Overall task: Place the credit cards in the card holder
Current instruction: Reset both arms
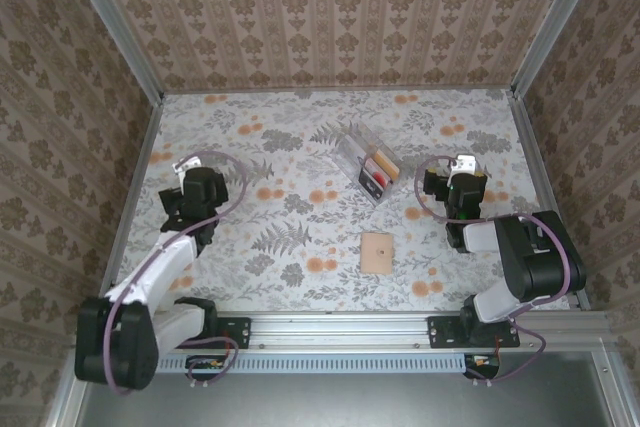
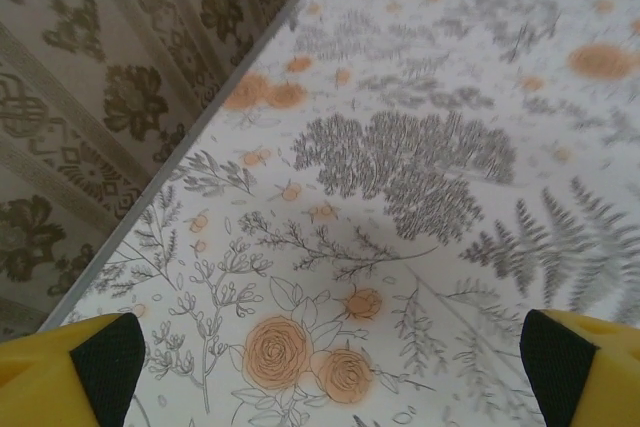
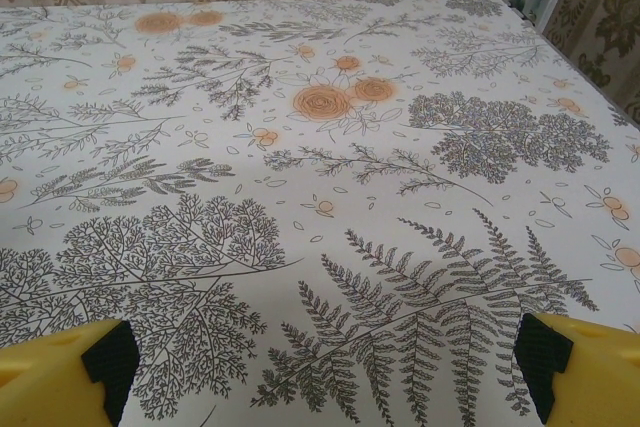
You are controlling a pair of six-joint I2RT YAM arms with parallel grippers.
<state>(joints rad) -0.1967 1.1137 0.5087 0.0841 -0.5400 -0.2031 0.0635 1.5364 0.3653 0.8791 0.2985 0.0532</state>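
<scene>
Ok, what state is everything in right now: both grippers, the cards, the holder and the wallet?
left gripper: open, empty, over the table.
right gripper: open, empty, over the table.
credit cards: standing in the card holder's slots.
card holder: upright on the table, holding the cards.
wallet: flat on the table, looks folded shut, apart from the holder.
</scene>
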